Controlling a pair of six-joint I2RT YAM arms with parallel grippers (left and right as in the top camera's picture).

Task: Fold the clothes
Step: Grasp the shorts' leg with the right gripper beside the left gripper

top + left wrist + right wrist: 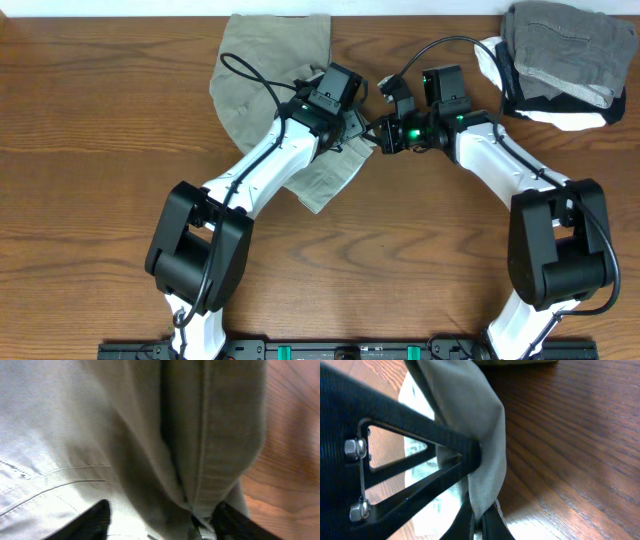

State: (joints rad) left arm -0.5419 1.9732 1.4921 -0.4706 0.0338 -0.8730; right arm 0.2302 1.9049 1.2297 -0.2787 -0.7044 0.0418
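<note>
Left arm (pixel 250 170) first: it reaches in from the near left of the table (pixel 80 150) and lies diagonally right over the shorts (pixel 270 60). The shorts sit at the table's far edge, a bit left of its middle. Most of the khaki-green cloth is bunched up by that edge, and one flap pokes out from under the arm toward the table's middle.

The left claw (pixel 352 128) is raised above the table, at the shorts' edge near the table's middle. In the left wrist view the shorts (pixel 75 425) fill almost everything, with two lines of stitching at lower left and a thick fold running down between the two dark fingertips (pixel 97 520). Those tips sit well apart with the fold between them, so I honestly can't tell if the left claw (pixel 162 522) is actually pinching or just straddling it. There's bare table (pixel 290 435) off to the right.

The right claw (pixel 383 133) is just beside the left one, nearly touching it. Its wrist view is clearer: the right claw (pixel 479 495) is clamped on a hanging edge of the shorts (pixel 475 405), with cloth squeezed between the black fingers (pixel 445 445) above the wood (pixel 570 435). There's a white patch (pixel 417 450) behind the finger, no idea what.

The pile (pixel 560 45) is at the table's far right corner, grey on top with white and black under it, well apart from the shorts. The right arm (pixel 500 165) comes in from the near right.
</note>
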